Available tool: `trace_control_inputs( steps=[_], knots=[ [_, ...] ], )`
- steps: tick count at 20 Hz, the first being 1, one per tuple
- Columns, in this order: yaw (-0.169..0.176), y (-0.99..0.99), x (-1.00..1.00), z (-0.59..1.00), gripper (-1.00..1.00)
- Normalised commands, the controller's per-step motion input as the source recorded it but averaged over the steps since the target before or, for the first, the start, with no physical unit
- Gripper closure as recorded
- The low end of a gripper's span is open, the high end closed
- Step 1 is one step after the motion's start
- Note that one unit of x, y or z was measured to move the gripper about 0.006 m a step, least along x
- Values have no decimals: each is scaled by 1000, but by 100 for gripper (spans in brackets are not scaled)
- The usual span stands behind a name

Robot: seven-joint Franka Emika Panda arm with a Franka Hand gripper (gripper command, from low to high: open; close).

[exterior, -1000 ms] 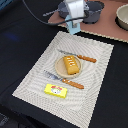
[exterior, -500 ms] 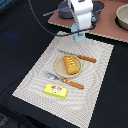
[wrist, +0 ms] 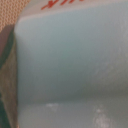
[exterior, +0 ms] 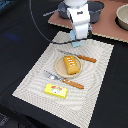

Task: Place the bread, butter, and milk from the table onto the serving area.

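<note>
The bread (exterior: 70, 64) lies on the round tan plate (exterior: 60, 69) in the middle of the beige striped placemat (exterior: 35, 80). The yellow butter packet (exterior: 56, 90) lies on the mat near its front edge. My gripper (exterior: 77, 39) hangs over the far edge of the mat, shut on the pale-blue milk carton (exterior: 77, 41), whose lower end shows just below the fingers. In the wrist view the milk carton (wrist: 70, 70) fills almost the whole picture, with red print at one edge.
Orange-handled cutlery lies on either side of the plate: a knife (exterior: 80, 57) and a fork (exterior: 67, 81). A pinkish-brown board (exterior: 107, 27) with a dark pot (exterior: 92, 10) and a grey bowl (exterior: 122, 16) lies behind the mat.
My gripper with the milk has moved down, to the far edge of the placemat.
</note>
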Motion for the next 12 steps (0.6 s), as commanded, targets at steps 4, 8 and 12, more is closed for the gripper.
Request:
trace_control_inputs(
  steps=[4, 8, 12],
  knots=[
    [-32, 4, 487, 421, -100],
    [-18, 72, 536, 919, -100],
    [-22, 67, 374, 996, -100]
  ],
)
